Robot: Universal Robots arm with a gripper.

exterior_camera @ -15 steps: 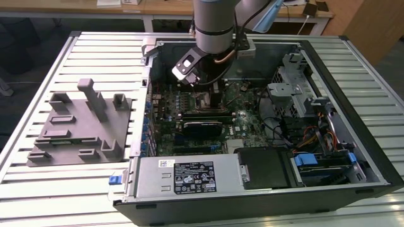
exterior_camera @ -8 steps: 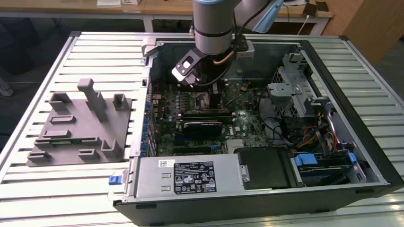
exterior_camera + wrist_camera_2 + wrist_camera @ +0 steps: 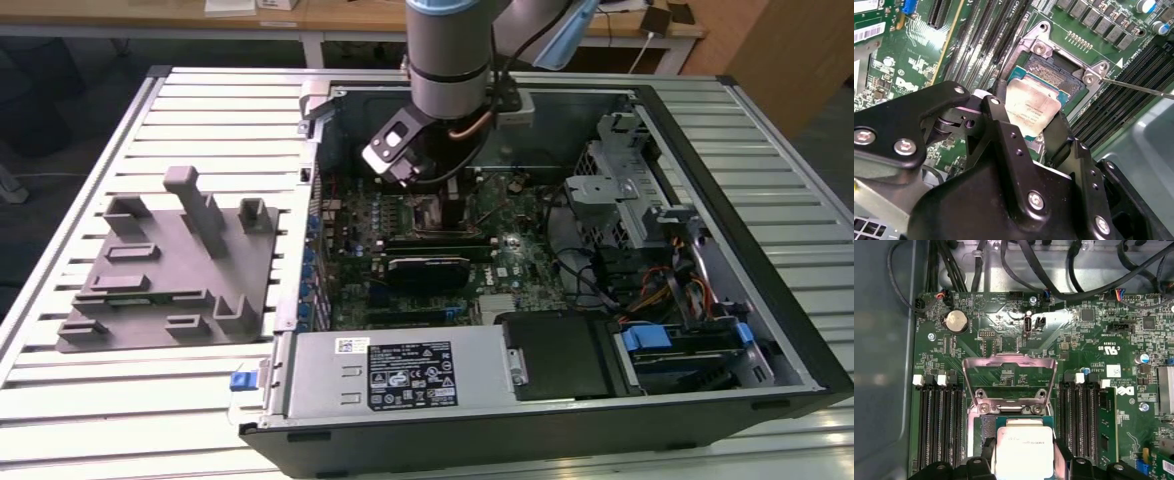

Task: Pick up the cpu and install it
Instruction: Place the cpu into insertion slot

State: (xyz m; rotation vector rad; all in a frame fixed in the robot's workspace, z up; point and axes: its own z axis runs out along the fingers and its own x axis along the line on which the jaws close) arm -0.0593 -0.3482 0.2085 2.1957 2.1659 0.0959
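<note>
Hand (image 3: 1029, 120) first: its black fingers (image 3: 999, 122) are pinching the cpu (image 3: 1030, 102) by two opposite edges with the silvery top facing up, so it's clamped on the chip, not spread. The cpu hangs right over the socket (image 3: 1056, 75) on the motherboard (image 3: 1094, 335) and looks a bit tilted in the second wrist view. Can't tell if it's actually touching the socket.

Just beyond the chip, the socket's metal bracket (image 3: 1010, 375) stands raised and open, and a thin lever (image 3: 1134, 86) sticks out past the frame. Memory slots (image 3: 936, 425) run along both sides of the socket, and one of them has a memory stick (image 3: 1106, 425) in it. Further back on the board there's a coin battery (image 3: 957, 320), then a bunch of black cables (image 3: 1019, 265) draped against the case wall.

In the exterior view, the arm (image 3: 447, 60) comes straight down into the open computer case (image 3: 561, 440), with the hand low by the board. A black rectangular block (image 3: 427, 270) sits on the board close by, and the power supply (image 3: 387, 375) is at the case's near edge. A grey tray (image 3: 160, 270) lies on the counter (image 3: 80, 400) on the exterior view's left, well apart from the hand.
</note>
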